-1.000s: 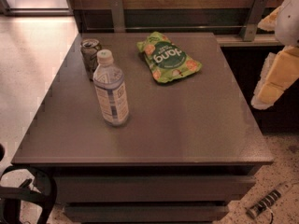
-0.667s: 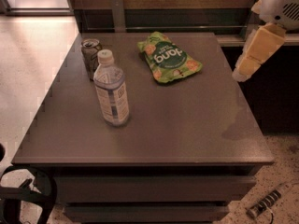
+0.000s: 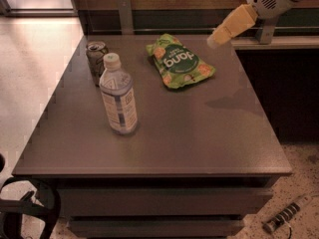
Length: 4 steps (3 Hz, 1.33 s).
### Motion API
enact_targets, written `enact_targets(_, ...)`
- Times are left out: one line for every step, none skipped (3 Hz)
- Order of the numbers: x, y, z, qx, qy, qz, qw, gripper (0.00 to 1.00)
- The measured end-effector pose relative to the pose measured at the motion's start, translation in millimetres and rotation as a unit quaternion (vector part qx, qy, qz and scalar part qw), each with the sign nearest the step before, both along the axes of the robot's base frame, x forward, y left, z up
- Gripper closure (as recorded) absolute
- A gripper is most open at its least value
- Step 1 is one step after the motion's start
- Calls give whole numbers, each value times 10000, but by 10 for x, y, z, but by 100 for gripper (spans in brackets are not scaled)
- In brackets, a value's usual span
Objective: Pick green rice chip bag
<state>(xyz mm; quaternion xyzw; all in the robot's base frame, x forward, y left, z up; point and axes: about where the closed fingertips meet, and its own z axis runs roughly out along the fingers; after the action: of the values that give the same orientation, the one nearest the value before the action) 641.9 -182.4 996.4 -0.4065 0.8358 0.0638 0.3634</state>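
The green rice chip bag (image 3: 180, 61) lies flat on the far middle of the grey table (image 3: 199, 133). It is light green with a dark green oval, white lettering and orange-pink chip pictures. My gripper (image 3: 219, 36) comes in from the upper right on a white arm. Its yellowish fingers (image 3: 234, 25) hover above the table's far right part, just right of the bag and apart from it. It holds nothing.
A clear water bottle (image 3: 118, 96) with a white cap stands on the left middle of the table. A dark soda can (image 3: 95, 59) stands behind it near the left edge. A wooden wall and a ledge (image 3: 279, 41) run behind the table. Black chair parts (image 3: 25, 208) show at lower left.
My gripper has moved left and toward the wall from beside the table's right edge to a spot above the far right part, close to the bag. The bag, bottle and can have not moved.
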Motion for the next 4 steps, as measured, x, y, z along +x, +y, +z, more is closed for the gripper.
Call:
enact_targets(333,312,-135,814,-112,-11,9966,0)
enact_targets(631,661,-319,1343,-61,137,9908,0)
enact_targets(632,669,-325,1341,-56,138,9909,0)
enact_targets(811,923,-680,1482,183,-34,9888,0)
